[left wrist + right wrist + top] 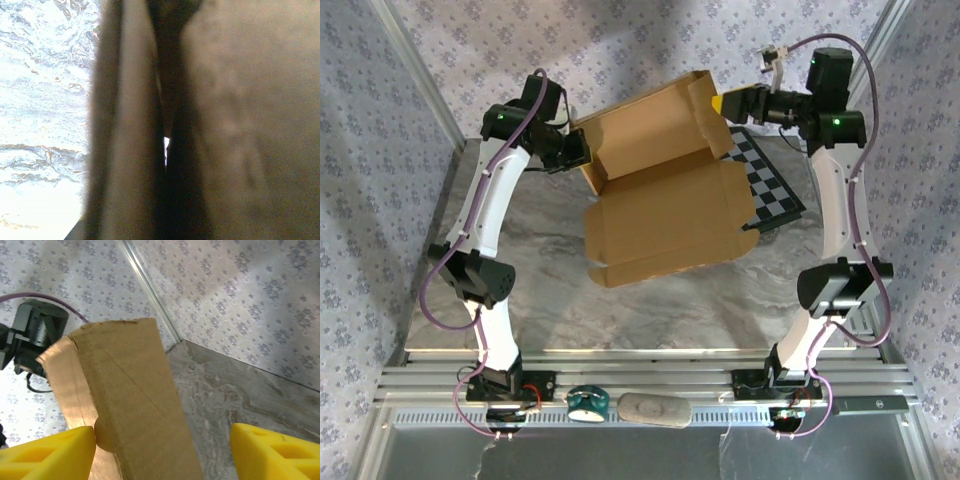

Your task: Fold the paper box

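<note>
Top external: box (665, 225) sits mid-surface (520, 300), toward the far side, part-formed. Its near panel lies flat with the front flaps unfolded. The far half is tipped up, side walls started.

Left pincer (578, 148) is at the box's far-left corner, against the side wall. Left wrist view is dark, blurred cardboard at close range, so I can't tell whether it's clamped or spread.

Right pincer (725, 103) is at the far-right corner by the raised side flap. Right wrist view: yellow fingers (45, 455) are spread wide, with the flap standing between them close to one finger. Nothing pinched on this side.

Checkerboard panel (770, 185) lies flat at far right; the box corner overlaps it in view.

My read: this is the wall-forming step, early-to-mid task. The next move probably calls for the right pincer to grip or push that flap inward along its crease while the left steadies the opposite corner. The board looks thin, so it likely flexes; go slow.
</note>
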Robot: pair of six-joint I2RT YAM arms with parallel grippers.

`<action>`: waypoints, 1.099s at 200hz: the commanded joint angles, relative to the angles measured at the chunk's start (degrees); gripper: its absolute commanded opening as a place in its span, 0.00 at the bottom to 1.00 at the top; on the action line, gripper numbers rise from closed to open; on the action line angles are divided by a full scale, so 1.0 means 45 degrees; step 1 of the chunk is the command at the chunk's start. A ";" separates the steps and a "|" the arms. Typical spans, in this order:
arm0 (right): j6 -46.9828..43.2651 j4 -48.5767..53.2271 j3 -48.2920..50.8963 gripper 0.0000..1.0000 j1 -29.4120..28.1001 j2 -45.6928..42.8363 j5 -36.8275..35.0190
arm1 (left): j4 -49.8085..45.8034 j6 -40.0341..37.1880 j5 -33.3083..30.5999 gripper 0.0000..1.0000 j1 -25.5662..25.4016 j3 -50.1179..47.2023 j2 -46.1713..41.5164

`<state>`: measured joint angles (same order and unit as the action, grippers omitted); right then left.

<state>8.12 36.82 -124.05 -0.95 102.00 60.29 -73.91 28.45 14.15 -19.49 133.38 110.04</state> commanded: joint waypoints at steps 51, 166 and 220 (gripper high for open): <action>-0.2483 0.2988 -0.0864 0.67 -0.1264 -0.0524 -0.2984 | -0.0635 -0.0169 0.0346 0.00 0.0121 0.1144 0.0310; -0.5214 0.3509 -0.0986 0.53 -0.3971 -0.0811 -1.0221 | -0.1189 -0.0196 0.0003 0.00 -0.0220 0.2056 0.0469; -0.6450 0.2726 -0.0934 0.48 -0.5548 -0.0310 -1.4688 | -0.1373 -0.0218 -0.0176 0.00 -0.0567 0.2312 0.0481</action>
<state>-16.93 50.41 -127.02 -23.42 99.31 3.73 -80.66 28.08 10.24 -20.29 141.01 111.90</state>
